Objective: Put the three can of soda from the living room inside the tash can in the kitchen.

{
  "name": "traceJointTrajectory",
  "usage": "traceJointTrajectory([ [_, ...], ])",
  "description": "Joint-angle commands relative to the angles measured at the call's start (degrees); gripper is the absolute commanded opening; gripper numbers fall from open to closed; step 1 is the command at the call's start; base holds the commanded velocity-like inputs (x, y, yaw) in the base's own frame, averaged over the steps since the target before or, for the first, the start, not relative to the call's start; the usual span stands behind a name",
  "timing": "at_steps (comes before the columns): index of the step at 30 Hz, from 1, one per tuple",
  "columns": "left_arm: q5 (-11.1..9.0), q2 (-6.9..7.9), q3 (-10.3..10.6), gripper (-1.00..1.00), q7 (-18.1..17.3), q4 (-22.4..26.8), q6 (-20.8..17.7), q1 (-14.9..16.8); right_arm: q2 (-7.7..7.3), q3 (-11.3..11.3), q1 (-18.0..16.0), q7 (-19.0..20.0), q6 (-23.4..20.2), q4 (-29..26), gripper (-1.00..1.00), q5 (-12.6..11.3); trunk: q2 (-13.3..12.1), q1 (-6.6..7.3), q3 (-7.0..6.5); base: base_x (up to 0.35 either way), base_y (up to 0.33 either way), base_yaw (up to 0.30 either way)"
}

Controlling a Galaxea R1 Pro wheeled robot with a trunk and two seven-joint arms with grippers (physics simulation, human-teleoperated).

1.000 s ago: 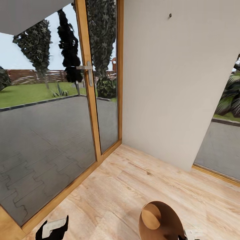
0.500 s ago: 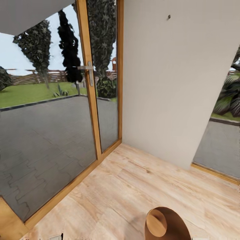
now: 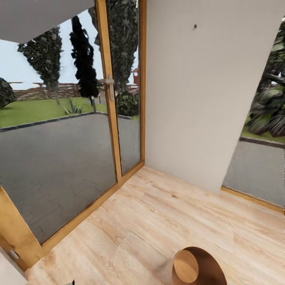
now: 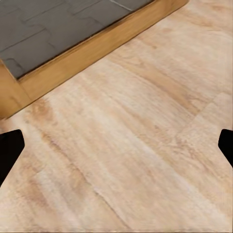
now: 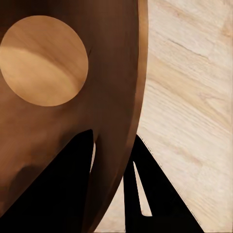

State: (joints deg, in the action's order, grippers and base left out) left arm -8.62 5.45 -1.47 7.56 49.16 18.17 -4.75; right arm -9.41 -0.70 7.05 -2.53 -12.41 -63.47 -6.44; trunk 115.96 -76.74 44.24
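Right gripper (image 5: 114,160) is clamped on the rim of the bin (image 3: 198,265), carried above the plank floor (image 3: 158,221) by the glass door (image 3: 59,158); that thin pinch could slip.

My head view cuts the tash can (image 3: 198,267) off at six o'clock; its outside and my grip stay hidden.
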Motion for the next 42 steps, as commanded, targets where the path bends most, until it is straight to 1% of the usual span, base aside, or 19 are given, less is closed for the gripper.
traceJointTrajectory([
  [1, 0.00, -0.02, 0.01, 1.00, 0.00, -0.01, 0.02, 0.00, 0.00, 0.00, -0.02, 0.24, 0.02, -0.07, -1.00, -0.06, 0.00, 0.00, -0.01, -0.303, 0.000, 0.000],
  [8, 0.01, -0.06, 0.05, 1.00, 0.00, -0.01, 0.09, -0.04, -0.05, 0.02, -0.02, 0.25, 0.02, -0.01, -1.00, -0.06, 0.00, 0.00, -0.01, -0.113, 0.000, 0.000],
  [42, 0.47, -0.09, 0.06, 1.00, 0.00, -0.10, 0.46, -0.05, 0.01, 0.10, -0.02, 0.25, 0.02, 0.10, -1.00, 0.02, -13.63, 7.47, -6.11, -0.004, 0.000, 0.000],
])
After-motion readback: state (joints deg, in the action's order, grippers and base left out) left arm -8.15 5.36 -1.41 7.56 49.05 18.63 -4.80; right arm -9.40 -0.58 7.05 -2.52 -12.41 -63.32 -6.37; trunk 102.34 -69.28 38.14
